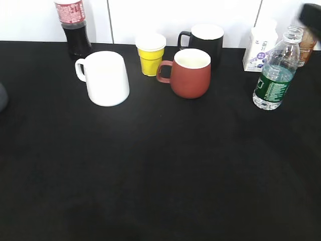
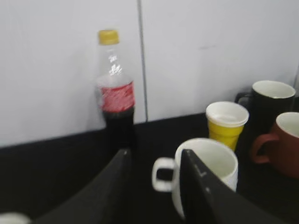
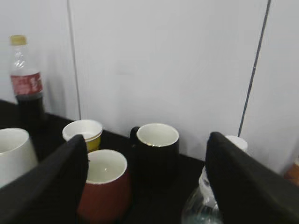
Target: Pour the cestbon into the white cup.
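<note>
We're lining up on the cestbon (image 1: 275,75), which stands upright at the right of the black table (image 1: 160,175), well apart from the white cup (image 1: 105,78) at the left. Our right gripper (image 3: 145,186) is still short of it with jaws spread wide and nothing held; the bottle's neck shows just inside the right finger (image 3: 252,186), so we'd judge a shift right is needed to centre it before closing (that thin ribbed plastic will likely give, so squeeze gently on the green label). Our left gripper (image 2: 156,186) sits released too, near the white cup's loop handle. That cup is smooth, glossy ceramic, slightly tapered. Just beyond sit a red-brown mug (image 1: 190,73), a yellow cup (image 1: 151,54), a black mug (image 1: 205,40), and farthest left, a cola bottle (image 1: 74,27).
</note>
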